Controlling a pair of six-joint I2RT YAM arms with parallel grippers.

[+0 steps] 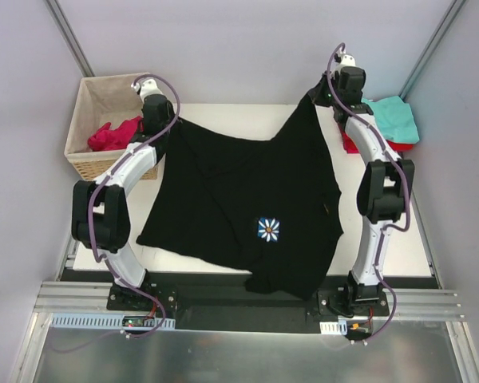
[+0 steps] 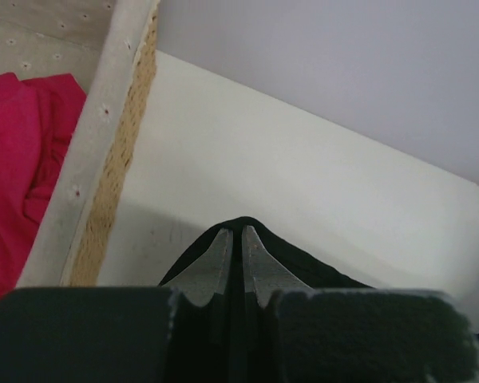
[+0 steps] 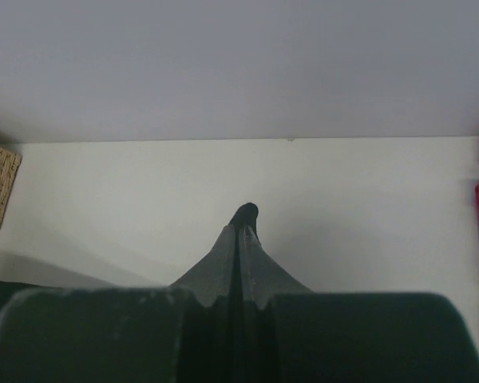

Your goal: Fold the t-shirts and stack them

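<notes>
Top external view shows the black t-shirt point(image 1: 239, 191) draped over the table point(image 1: 239, 120), its far corners pinched tight by the left fingers point(image 2: 215, 265) and right fingers point(image 3: 220, 267).

Spread black tee point(image 1: 239, 199) gripped by left pincer point(image 1: 164, 121), right pincer point(image 1: 317, 94); magenta tee point(image 1: 112, 136) in basket point(image 1: 86, 100); teal tee point(image 1: 395, 118) atop red tee point(image 1: 350, 145).

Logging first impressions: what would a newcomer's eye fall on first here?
A black t-shirt with a flower print is spread over the table, far corners pinched by the left end effector and right end effector. A pink t-shirt lies in the basket far left; a teal t-shirt tops a red t-shirt far right.
</notes>
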